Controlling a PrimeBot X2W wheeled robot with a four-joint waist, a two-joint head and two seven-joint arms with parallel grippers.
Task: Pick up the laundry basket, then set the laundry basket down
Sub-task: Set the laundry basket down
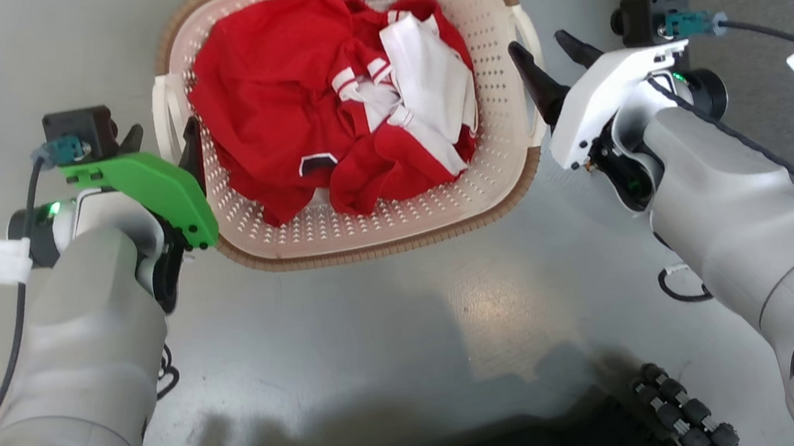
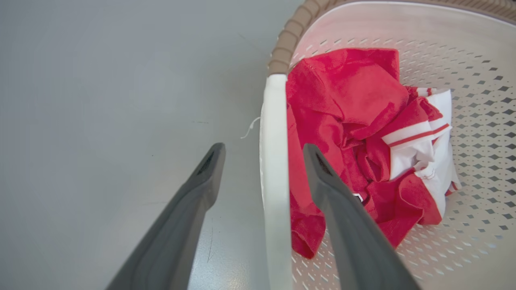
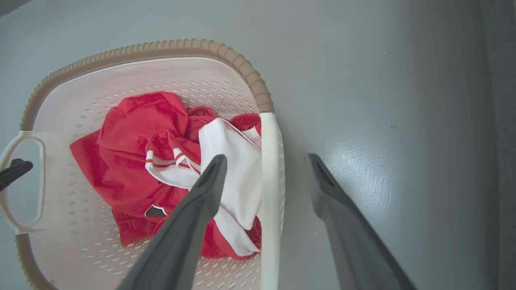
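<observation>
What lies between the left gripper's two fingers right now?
In the left wrist view, the left gripper straddles the white handle of the laundry basket, jaws open.

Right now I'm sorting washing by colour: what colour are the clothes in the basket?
The clothes are red with white striped parts; clearest in the head view.

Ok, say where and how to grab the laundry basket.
Grip the laundry basket by both side handles, one pincer each, from above. The left handle and right handle are thin bars on its sides; the open left pincer and right pincer straddle them.
</observation>
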